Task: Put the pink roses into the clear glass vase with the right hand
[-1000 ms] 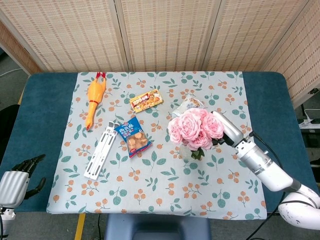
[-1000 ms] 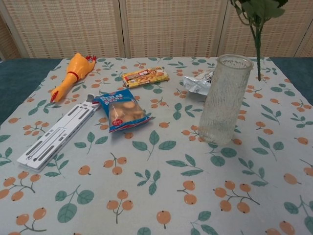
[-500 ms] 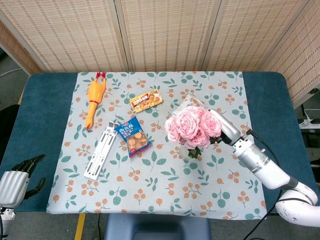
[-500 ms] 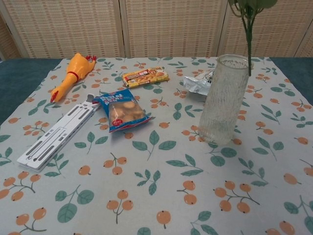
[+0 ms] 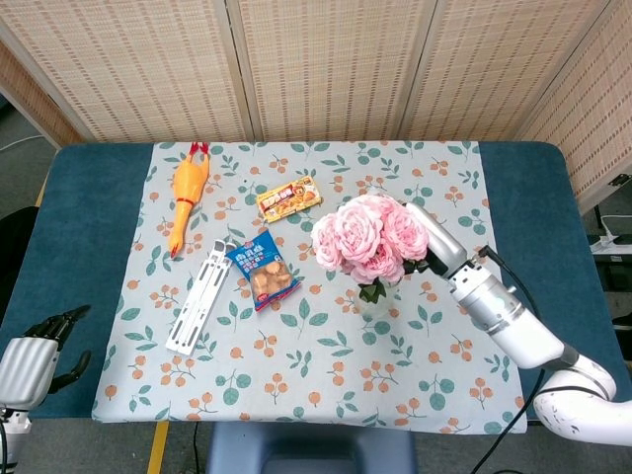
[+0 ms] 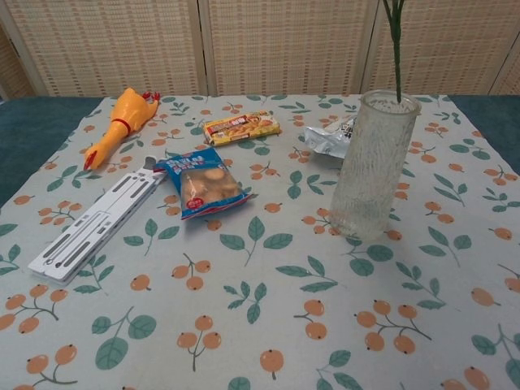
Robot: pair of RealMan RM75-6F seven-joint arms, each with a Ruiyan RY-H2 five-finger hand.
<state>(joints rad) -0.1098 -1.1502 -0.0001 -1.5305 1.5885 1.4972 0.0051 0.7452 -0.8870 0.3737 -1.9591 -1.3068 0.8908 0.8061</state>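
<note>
The pink roses form a bunch held up over the table in the head view, covering most of the clear glass vase beneath them. My right hand grips the bunch from the right, its fingers hidden behind the blooms. In the chest view the green stem hangs straight down with its tip at the vase's rim. The vase stands upright on the floral cloth. My left hand rests low at the left edge, off the table, holding nothing, its fingers partly curled.
On the cloth lie a yellow rubber chicken, a white flat rack, a blue biscuit bag, an orange snack pack and a silver packet just behind the vase.
My right hand has carried the roses leftward, from beside the vase to directly above it. The stem's tip now sits at the vase's mouth. The left hand has not moved.
</note>
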